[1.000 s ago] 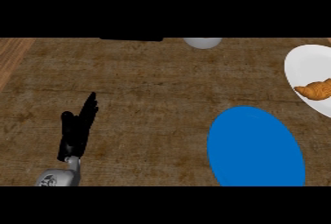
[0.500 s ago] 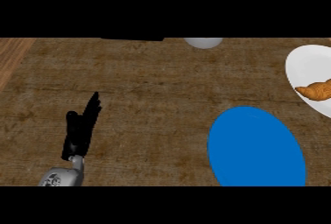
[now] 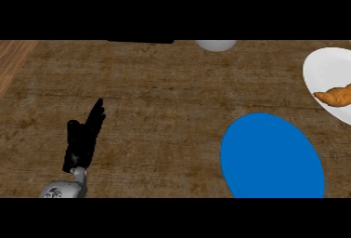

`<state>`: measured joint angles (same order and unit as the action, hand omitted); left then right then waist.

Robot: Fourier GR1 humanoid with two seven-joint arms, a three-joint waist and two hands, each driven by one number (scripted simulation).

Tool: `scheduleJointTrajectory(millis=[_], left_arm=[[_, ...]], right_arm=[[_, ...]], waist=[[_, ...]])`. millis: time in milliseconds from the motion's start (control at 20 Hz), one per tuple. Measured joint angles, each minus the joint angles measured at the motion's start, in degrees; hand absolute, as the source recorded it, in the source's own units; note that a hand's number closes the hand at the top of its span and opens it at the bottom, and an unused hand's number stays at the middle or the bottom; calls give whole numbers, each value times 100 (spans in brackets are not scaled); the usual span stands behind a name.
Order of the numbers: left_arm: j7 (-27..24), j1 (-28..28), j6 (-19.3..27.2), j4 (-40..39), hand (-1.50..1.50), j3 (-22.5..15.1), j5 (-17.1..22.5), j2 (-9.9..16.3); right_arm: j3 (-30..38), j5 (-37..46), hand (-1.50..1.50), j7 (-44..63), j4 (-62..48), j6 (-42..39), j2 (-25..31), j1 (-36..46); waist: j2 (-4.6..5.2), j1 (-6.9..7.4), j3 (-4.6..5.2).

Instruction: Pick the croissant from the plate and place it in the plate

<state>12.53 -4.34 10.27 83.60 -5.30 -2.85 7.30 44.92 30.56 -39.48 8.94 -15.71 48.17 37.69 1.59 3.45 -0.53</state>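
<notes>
The croissant [image 3: 334, 96] lies on the white plate [image 3: 321, 69] at the far right, cut by the view's edge. Just near of that plate, slightly to its left, sits the blue plate [image 3: 272, 156], with nothing on it. The left hand [image 3: 83, 138] rests at the near left over the brown counter [image 3: 158, 93], its fingers straight and pressed together, holding nothing, well apart from both plates. A pale round object [image 3: 216, 44] shows at the far edge.
</notes>
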Motion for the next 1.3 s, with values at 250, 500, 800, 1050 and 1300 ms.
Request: scheduleJointTrajectory(millis=[250, 500, 800, 1050, 1300], left_arm=[[-105, 11, -39, -77, 0, 21, 20, -9], [-62, 44, -57, 13, 0, 14, 26, -2], [4, -4, -77, 45, 0, 31, 34, 13], [57, -52, -44, 44, 0, 39, 7, 0], [78, -60, -105, 77, 0, 88, 40, 68]], right_arm=[[36, -26, -150, 31, -3, 64, 144, -74], [135, -108, -150, -51, -37, 133, 217, -245], [284, -240, -150, -26, -66, 140, 379, -337], [377, -309, -150, 31, -77, 355, 426, -444], [404, -321, -150, 52, -70, 461, 483, -555]], waist=[[7, -7, -2], [13, 12, -13], [15, 21, -18], [24, 19, -21], [24, 27, -23]])
